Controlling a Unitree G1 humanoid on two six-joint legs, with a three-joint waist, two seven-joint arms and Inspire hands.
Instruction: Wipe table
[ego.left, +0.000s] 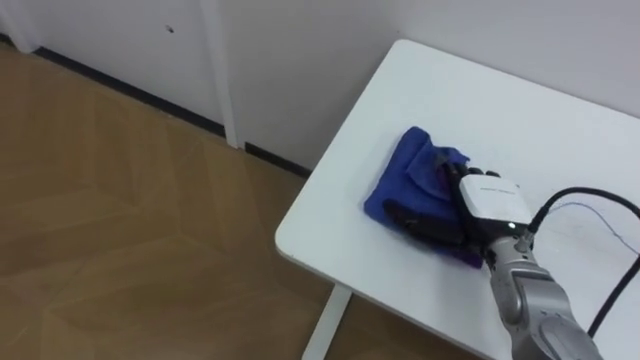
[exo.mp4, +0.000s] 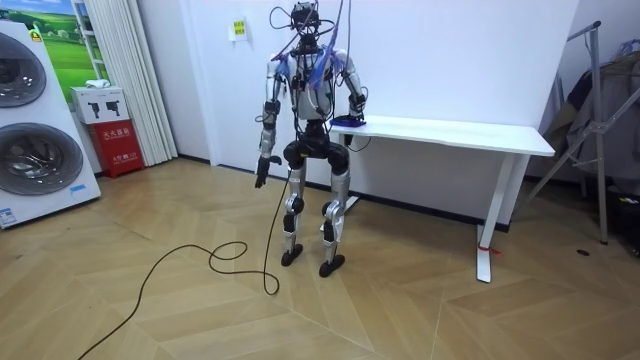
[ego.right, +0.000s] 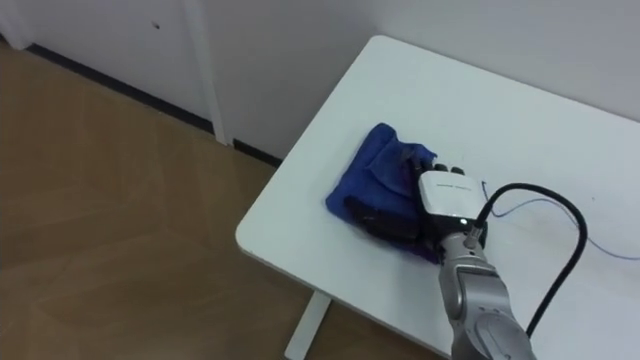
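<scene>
A white surface (ego.left: 520, 110) stands against a white wall (ego.left: 300, 60) above a wooden floor (ego.left: 120, 230). A rumpled blue cloth (ego.left: 398, 178) lies near its corner under the right hand (ego.left: 487, 197), whose fingers (ego.left: 415, 218) lie stretched flat across it, released. The left hand (exo.mp4: 262, 172) hangs beside the robot.

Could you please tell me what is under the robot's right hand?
A blue cloth lies under the right hand, on the white table. The cloth's part beneath the palm, and the tabletop under the cloth, are covered.
</scene>
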